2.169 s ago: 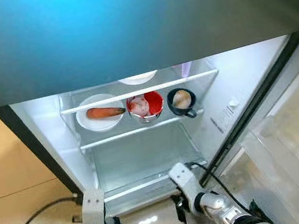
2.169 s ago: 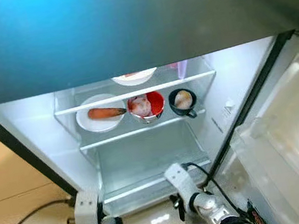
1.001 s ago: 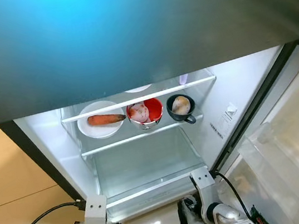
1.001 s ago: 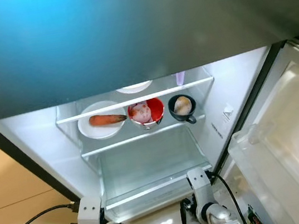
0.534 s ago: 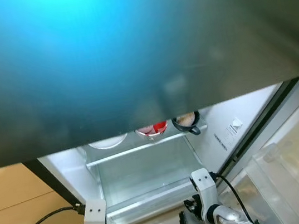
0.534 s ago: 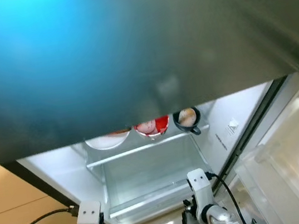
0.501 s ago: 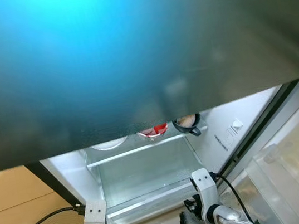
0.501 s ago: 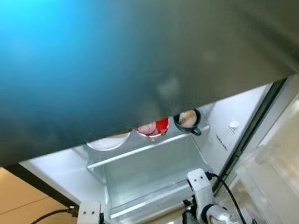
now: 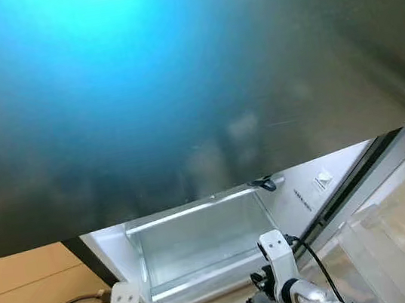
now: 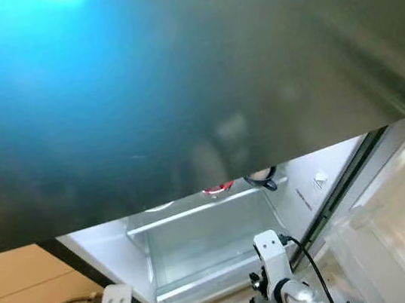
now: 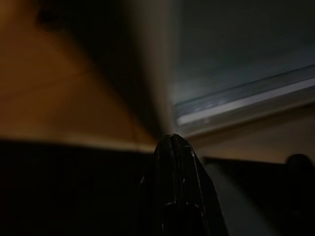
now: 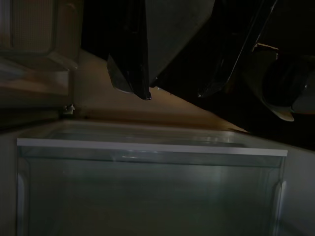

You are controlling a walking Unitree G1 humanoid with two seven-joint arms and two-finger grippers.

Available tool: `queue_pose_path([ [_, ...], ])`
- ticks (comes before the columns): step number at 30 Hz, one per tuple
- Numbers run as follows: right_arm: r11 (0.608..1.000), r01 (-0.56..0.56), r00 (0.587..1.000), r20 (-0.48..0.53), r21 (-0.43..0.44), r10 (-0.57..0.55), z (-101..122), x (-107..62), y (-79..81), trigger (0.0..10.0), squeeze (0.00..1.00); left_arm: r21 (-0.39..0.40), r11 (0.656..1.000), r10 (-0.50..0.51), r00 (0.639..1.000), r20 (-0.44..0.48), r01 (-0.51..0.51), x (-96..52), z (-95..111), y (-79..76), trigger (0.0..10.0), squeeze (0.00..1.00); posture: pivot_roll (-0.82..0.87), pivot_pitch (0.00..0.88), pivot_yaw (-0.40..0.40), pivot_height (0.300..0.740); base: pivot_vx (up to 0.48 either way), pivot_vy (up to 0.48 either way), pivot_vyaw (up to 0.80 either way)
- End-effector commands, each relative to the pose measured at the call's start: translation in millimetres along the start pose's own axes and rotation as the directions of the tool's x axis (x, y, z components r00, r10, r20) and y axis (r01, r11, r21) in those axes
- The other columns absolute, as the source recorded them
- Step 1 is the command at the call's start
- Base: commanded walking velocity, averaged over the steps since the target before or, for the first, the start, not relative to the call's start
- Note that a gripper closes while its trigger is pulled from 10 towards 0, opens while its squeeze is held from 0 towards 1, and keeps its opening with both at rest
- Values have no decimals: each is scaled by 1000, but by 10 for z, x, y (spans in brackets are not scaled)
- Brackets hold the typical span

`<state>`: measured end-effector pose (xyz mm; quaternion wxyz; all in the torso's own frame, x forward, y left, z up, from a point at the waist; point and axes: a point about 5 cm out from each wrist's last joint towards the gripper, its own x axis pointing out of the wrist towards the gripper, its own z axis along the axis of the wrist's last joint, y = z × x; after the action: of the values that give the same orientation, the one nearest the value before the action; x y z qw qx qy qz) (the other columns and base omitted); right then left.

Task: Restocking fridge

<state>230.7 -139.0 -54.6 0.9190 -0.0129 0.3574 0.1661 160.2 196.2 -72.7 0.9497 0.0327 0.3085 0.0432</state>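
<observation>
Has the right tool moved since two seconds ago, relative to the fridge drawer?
Yes. The right arm's wrist has risen a little, staying near the right end of the drawer's front rim by the door hinge.

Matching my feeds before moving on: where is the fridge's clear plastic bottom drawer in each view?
Left eye view: clear plastic drawer, lower centre.
Right eye view: drawer, lower centre too.
Left wrist view: blurred pale strip, probably its rim.
Right wrist view: drawer across the lower half.
Shared landmark: its white front rim.
</observation>
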Motion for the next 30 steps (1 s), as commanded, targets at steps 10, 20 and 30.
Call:
queue_pose_path([
  [10, 1000, 16, 1000, -18, 7, -15, -71, -24, -22, 10000, 0, 4, 988, 154, 983, -95, -154, -232, -316, 399, 10000, 0, -89, 111, -59, 666, 0, 0, 0],
  [20, 999, -14, 1000, 24, 29, 13, -18, -24, -28, 10000, 0, 5, 992, 128, 990, -58, -128, -175, -225, 387, 10000, 0, -90, 110, -55, 676, 0, 0, 0],
  [30, 1000, 12, 1000, 6, 19, -12, -47, -29, -41, 10000, 0, 6, 994, 105, 994, -41, -105, -145, -188, 319, 10000, 0, -90, 111, -55, 681, 0, 0, 0],
])
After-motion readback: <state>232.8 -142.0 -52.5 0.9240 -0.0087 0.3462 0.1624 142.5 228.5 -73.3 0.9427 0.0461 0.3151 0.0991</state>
